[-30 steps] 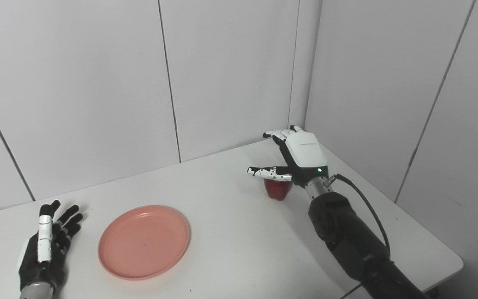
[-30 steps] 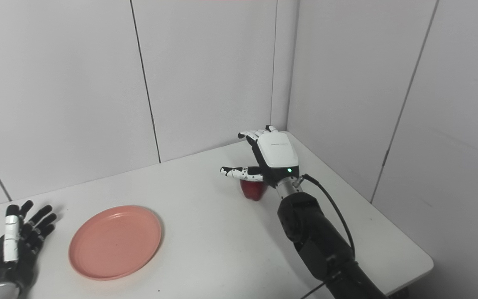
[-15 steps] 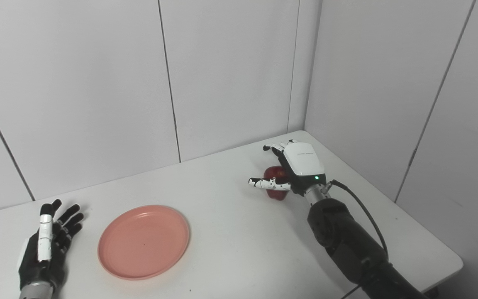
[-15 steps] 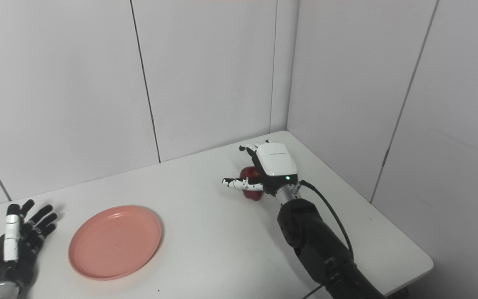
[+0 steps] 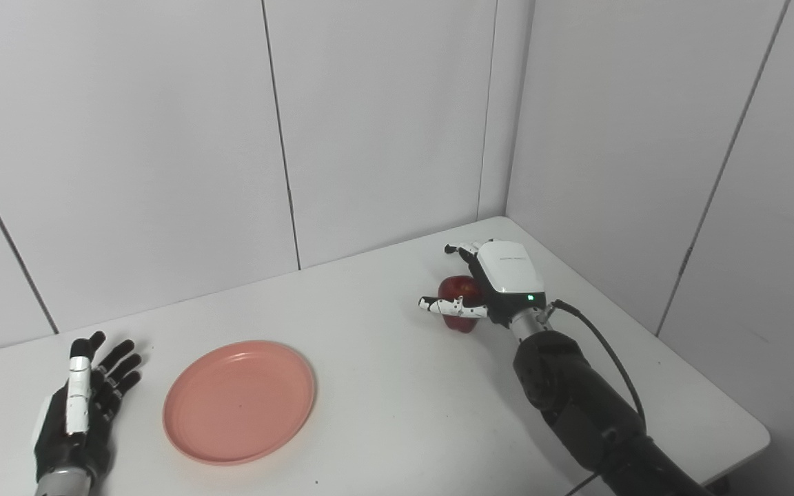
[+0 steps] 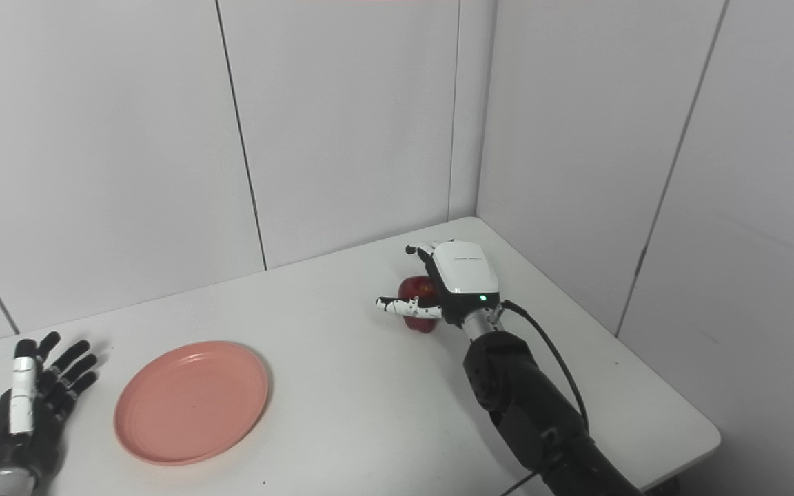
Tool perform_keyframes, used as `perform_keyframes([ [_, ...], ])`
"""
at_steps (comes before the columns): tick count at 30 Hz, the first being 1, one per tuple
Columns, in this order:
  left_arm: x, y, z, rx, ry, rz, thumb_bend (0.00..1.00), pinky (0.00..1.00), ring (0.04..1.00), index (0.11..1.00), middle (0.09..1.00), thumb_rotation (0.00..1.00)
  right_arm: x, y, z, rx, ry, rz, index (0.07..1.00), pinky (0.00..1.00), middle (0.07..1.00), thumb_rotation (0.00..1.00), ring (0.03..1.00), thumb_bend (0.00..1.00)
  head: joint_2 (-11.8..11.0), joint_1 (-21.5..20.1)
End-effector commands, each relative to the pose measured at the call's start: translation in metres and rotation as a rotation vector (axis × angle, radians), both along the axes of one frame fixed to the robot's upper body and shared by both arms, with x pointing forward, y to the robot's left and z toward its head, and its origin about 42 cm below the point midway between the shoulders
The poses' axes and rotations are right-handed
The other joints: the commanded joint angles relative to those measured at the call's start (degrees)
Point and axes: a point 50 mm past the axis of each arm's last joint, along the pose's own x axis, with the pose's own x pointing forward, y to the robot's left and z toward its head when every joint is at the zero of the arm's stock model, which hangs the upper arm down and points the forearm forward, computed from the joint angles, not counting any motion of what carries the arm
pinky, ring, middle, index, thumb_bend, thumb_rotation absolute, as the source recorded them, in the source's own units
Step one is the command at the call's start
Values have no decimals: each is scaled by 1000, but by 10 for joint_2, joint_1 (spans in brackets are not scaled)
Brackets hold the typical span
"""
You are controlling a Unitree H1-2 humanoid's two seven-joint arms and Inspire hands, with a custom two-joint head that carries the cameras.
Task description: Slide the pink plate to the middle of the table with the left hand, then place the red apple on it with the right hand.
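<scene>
The pink plate (image 5: pixel 239 399) lies flat on the white table (image 5: pixel 390 399), left of the middle. My left hand (image 5: pixel 80 410) rests open on the table to the plate's left, a short gap away from its rim. The red apple (image 5: pixel 457 290) stands on the table at the back right. My right hand (image 5: pixel 502 277) is lowered over the apple's right side, open. Its thumb (image 5: pixel 449 307) lies across the apple's front and its fingers (image 5: pixel 464 249) curl behind the apple. The apple's right edge is hidden by the palm.
White wall panels stand close behind the table, and a corner wall (image 5: pixel 645 172) runs along its right side near the apple. The table's right front corner (image 5: pixel 755 434) lies to the right of my right forearm (image 5: pixel 576 406).
My right hand has come down from above the apple to cup it, its fingers curling in behind. The apple, the plate and my left hand stay where they were.
</scene>
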Motion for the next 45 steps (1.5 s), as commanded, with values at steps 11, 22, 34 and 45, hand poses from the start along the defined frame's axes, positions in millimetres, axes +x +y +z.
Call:
perform_keyframes([
  [11, -6, 0, -7, 15, 54, -14, 779, 880, 834, 923, 836, 881, 8, -8, 20, -21, -50, -14, 754, 863, 799, 826, 819, 884, 2, 4],
  [22, -6, 2, -9, 16, 57, -12, 774, 885, 839, 924, 832, 885, 8, -6, 7, -12, -11, -22, 752, 863, 799, 803, 818, 874, 5, 6],
  [34, -8, -1, -7, 28, 53, -19, 777, 864, 825, 922, 823, 893, 9, -4, 4, 4, -10, -19, 754, 800, 786, 815, 791, 896, 5, 6],
  [45, -7, 0, -6, 34, 48, -22, 772, 869, 832, 928, 829, 896, 9, -3, 7, 26, -31, -30, 723, 518, 664, 736, 595, 862, 6, 7],
])
